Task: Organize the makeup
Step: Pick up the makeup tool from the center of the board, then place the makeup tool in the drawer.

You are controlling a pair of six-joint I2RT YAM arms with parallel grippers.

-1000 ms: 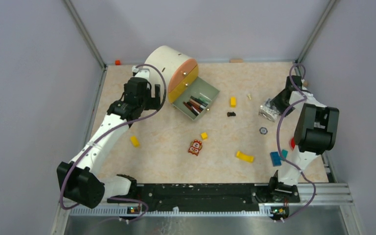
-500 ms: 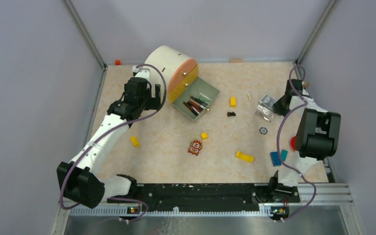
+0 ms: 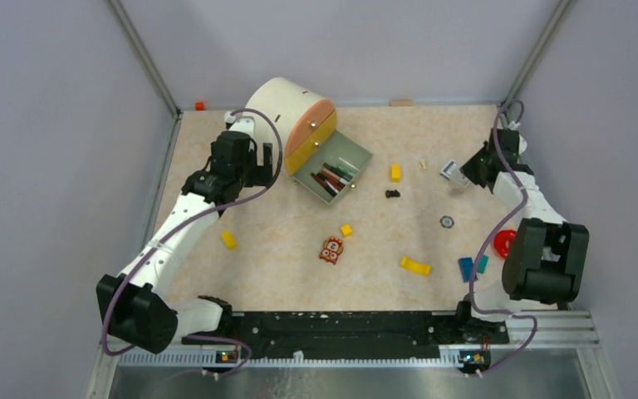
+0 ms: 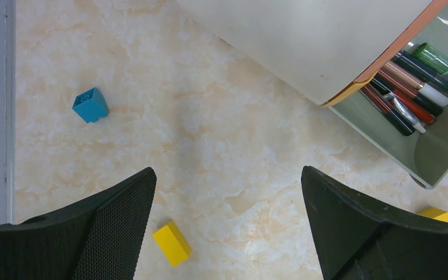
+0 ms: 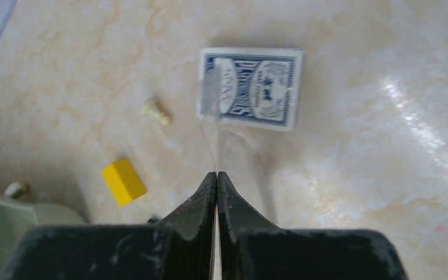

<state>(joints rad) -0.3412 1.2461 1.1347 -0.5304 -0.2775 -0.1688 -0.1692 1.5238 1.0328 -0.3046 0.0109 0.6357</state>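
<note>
Step in hand: gathering loose makeup into the open drawer [image 4: 437, 149] of the round organizer [image 3: 287, 104] near the table's [image 3: 282, 249] far-left corner; the makeup sticks [image 4: 405, 96] lie inside it, side by side. Left gripper [image 4: 227, 175] hovers beside the organizer, jaws spread wide, empty. Right gripper [image 5: 216, 174], near the far-right corner, is pinched fully together; a thin clear strip seems to run from its tips to the card deck [image 5: 251, 87]; a hold seems likely. Next move, as judged: carry the clear strip to the open drawer; release it there.
</note>
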